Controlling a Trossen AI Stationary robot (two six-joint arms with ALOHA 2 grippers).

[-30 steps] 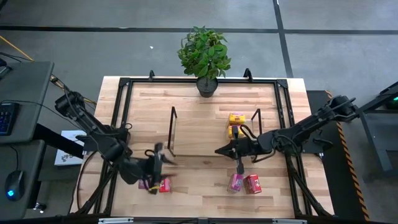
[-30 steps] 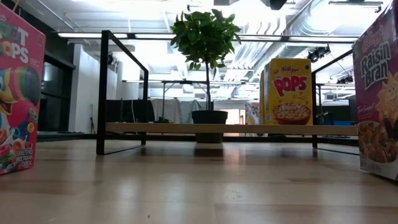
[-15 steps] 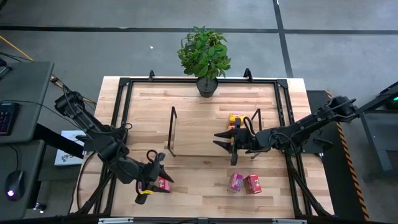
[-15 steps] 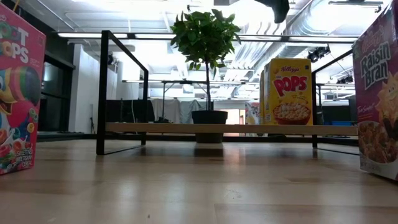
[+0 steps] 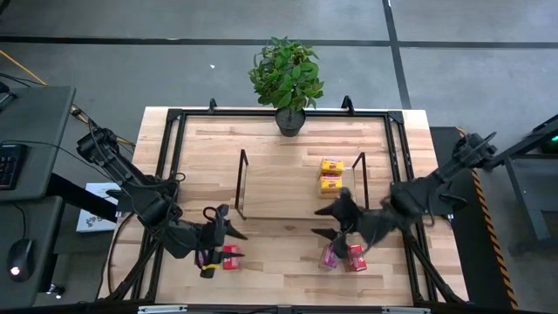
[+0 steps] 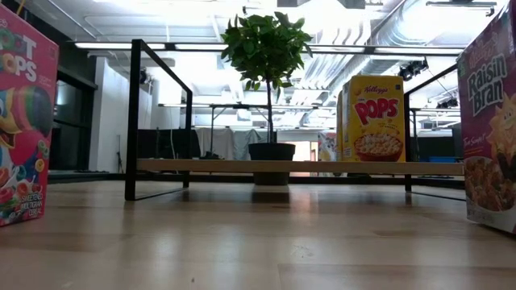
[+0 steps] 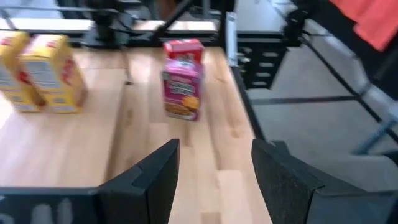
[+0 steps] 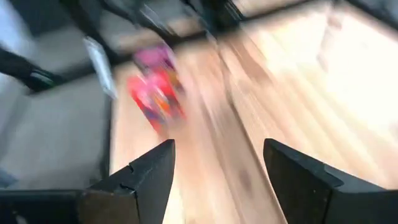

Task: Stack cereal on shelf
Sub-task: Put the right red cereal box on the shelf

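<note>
The shelf [image 5: 288,187] [image 6: 242,165] stands mid-table with two yellow cereal boxes [image 5: 330,174] [image 7: 53,74] upright on its right end. On the tabletop near the front edge stand a pink box [image 5: 330,255] [image 7: 182,93] beside a red box [image 5: 356,258] at the right, and a red box [image 5: 230,258] beside a pink one [image 5: 202,259] at the left. My left gripper [image 5: 222,228] [image 7: 214,149] hovers open above the left pair. Above the right pair my right gripper [image 5: 331,222] [image 8: 217,149] hovers open. Neither gripper has anything between its fingers.
A potted plant [image 5: 288,78] [image 6: 266,48] stands at the table's far edge behind the shelf. A black frame [image 5: 174,157] runs around the tabletop. The shelf's left and middle board is bare.
My right gripper has swung from the shelf's near edge toward the table's near right, turning as it went, and now hangs over the right pink and red boxes. No box has moved.
</note>
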